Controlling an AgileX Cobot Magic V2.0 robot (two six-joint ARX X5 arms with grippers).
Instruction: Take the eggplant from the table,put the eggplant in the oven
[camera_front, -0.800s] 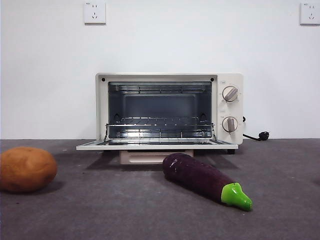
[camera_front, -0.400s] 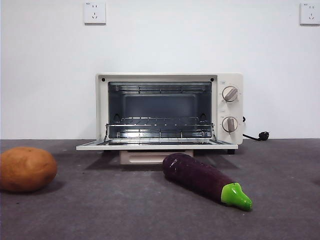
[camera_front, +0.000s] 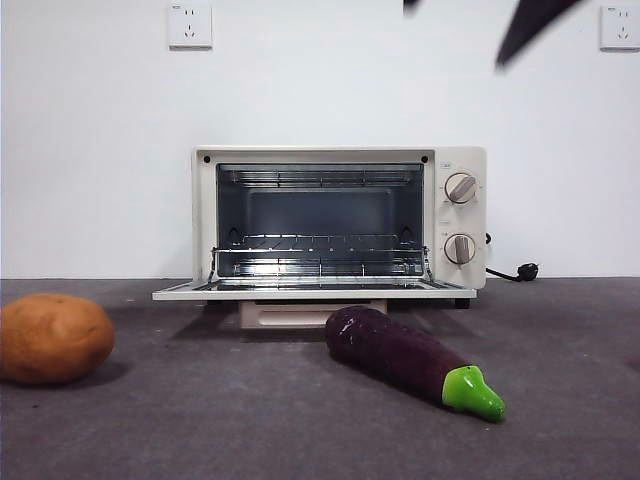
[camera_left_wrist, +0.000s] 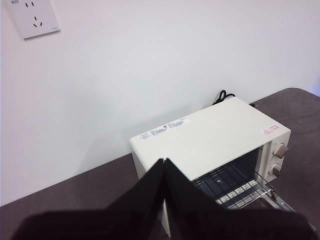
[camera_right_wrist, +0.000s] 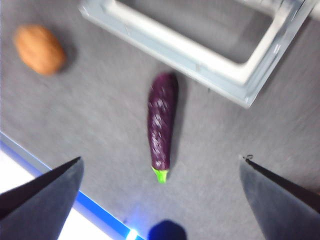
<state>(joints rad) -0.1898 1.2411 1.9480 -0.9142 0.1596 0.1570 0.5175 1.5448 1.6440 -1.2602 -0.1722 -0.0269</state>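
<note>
Front view: eggplant (camera_front: 412, 361) lies on the matte grey table (camera_front: 250, 420) just before the open oven (camera_front: 338, 222), lime stem cap toward 4 o'clock; potato (camera_front: 54, 337) well apart at 9 o'clock; a black arm tip shows at 1 o'clock, top edge. The right wrist view shows the right gripper (camera_right_wrist: 160, 187), jaws spread wide, high above the eggplant (camera_right_wrist: 162, 125); picture blurred. Only the left wrist view shows the oven's (camera_left_wrist: 210, 137) smooth cream top; left gripper (camera_left_wrist: 164, 162) jaws pressed together, empty, above it.
</note>
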